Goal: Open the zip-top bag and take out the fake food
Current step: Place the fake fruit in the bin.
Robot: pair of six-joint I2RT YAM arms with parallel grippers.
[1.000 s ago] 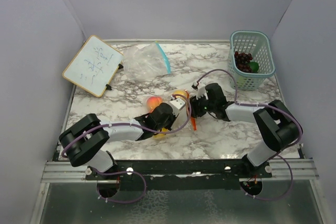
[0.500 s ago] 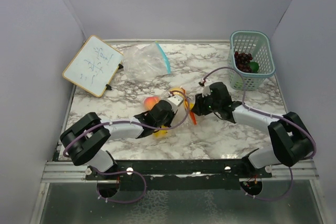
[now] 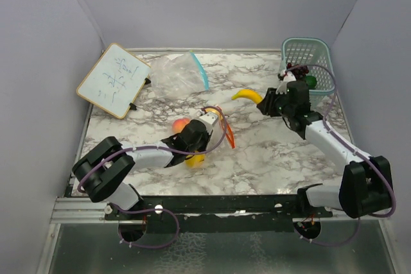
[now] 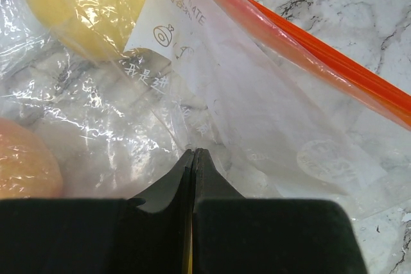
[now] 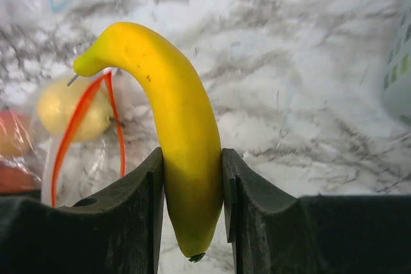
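Now | right claw [image 3: 267, 102] clamps banana [image 3: 246, 95], tip pointing left | basket [image 3: 306, 40] just beyond, right | left claw [image 4: 193, 154] pinches zip-top bag [image 4: 270, 133]

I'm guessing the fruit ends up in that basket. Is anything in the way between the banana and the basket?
Nothing visible does. The right gripper holds the banana close to the basket, whose top is open; only bare marble tabletop shows between them.
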